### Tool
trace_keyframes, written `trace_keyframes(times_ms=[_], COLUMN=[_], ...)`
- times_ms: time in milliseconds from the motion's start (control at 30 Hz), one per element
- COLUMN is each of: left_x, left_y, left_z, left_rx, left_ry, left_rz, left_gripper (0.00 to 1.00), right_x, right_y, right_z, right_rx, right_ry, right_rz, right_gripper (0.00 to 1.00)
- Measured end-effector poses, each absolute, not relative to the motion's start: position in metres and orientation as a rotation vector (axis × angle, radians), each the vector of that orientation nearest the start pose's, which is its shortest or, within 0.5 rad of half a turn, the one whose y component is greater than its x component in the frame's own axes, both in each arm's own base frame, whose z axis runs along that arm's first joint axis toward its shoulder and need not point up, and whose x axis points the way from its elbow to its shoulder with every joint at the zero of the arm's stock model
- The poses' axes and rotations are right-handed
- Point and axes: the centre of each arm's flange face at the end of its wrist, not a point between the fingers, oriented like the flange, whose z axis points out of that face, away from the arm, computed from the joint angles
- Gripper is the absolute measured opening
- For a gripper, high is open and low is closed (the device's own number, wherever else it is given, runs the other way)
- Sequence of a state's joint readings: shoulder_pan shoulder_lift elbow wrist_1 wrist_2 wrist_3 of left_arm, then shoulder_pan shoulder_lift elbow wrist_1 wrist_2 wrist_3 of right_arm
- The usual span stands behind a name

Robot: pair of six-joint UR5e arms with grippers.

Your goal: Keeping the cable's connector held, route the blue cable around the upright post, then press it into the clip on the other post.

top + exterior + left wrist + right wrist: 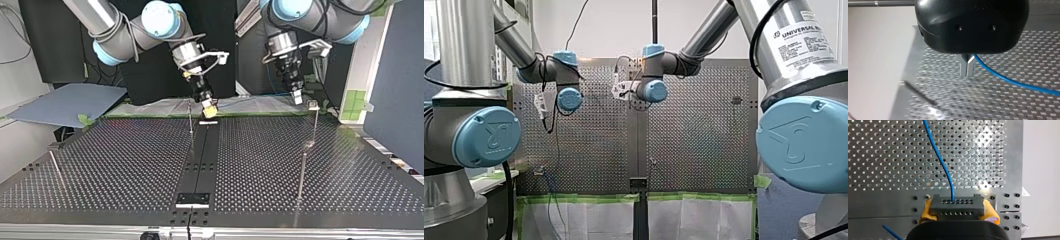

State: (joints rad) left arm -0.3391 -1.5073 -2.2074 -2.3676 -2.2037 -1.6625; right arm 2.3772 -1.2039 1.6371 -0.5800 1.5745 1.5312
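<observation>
Cable (941, 161), blue, runs out of the connector (956, 206), a grey block with rows of small holes. Our right gripper (958, 208) grasps that block between its yellow pads (926, 212). From the block the cable goes ahead of the gripper over the table (885, 157) and out of the right wrist view. A second short blue stretch shows beside the gripper, low over the table.

In the left wrist view the cable (1008, 80) comes out at the base of our left gripper (967, 68). Its two metal fingers (963, 66) are clenched together on the cable, as far as we can see. From there the cable sweeps away in a shallow curve above the table. A dark rod (919, 93) slants across beside that gripper.

In the top view our right gripper (209, 109) hangs at the table's far edge, over the far end of the dark rail (202, 155). It is just beside the thin post (190, 122). Our left gripper (298, 99) hangs at the far edge too, toward the view's right. Its tip is just beside the clip (313, 105), which sits atop the clip post (316, 125); we cannot tell whether they touch. A near post (301, 172) stands closer to the camera, roughly in line with the clip post. A leaning post (56, 167) stands well apart at the view's left. The cable is too thin to trace in this view, so we cannot tell how it lies between the two grippers or against either post.
</observation>
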Motion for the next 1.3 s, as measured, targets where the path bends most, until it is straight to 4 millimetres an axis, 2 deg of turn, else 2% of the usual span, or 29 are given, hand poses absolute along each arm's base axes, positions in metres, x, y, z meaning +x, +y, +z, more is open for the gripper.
trace_keyframes(times_ms=[267,367,867,1300], left_x=[0.359,0.361,0.385,0.424], left_y=[-0.200,-0.201,-0.196,-0.179], left_z=[0.353,0.369,0.428,0.459], left_rx=[-0.383,-0.382,-0.369,-0.365], left_ry=[1.289,1.279,1.270,1.286], left_rz=[0.053,0.046,0.044,0.066], left_gripper=[0.00,0.00,0.00,0.00], right_x=[0.549,0.552,0.562,0.573], right_y=[-0.345,-0.349,-0.366,-0.378], right_z=[0.343,0.356,0.414,0.480], right_rx=[1.591,1.573,1.514,1.397], right_ry=[-0.610,-0.610,-0.607,-0.558], right_rz=[1.873,1.888,1.985,2.102], right_gripper=[0.00,0.00,0.00,0.00])
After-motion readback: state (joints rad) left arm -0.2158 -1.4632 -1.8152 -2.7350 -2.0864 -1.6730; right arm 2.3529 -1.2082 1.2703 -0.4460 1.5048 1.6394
